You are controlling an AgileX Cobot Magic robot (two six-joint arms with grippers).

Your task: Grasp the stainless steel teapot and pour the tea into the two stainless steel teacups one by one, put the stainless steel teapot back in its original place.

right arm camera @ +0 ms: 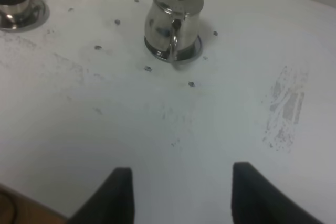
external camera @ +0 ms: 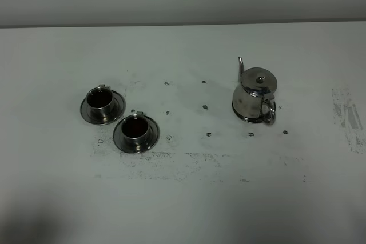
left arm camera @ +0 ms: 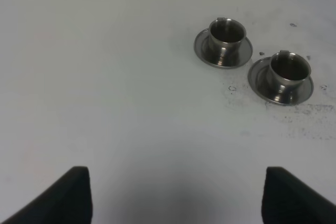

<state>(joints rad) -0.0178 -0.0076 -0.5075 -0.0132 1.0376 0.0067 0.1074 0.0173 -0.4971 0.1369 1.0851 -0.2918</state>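
exterior high | shiny bell-shaped steel teapot (external camera: 255, 96) | two cylindrical teacups (external camera: 102, 100) w/ saucers

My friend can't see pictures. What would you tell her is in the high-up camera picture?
A shiny steel teapot with its lid on stands on the right of a scuffed white table, handle toward the camera and spout pointing away. On the left sit two small steel cups on saucers, one farther back and one nearer with dark liquid inside. No robot arms show.
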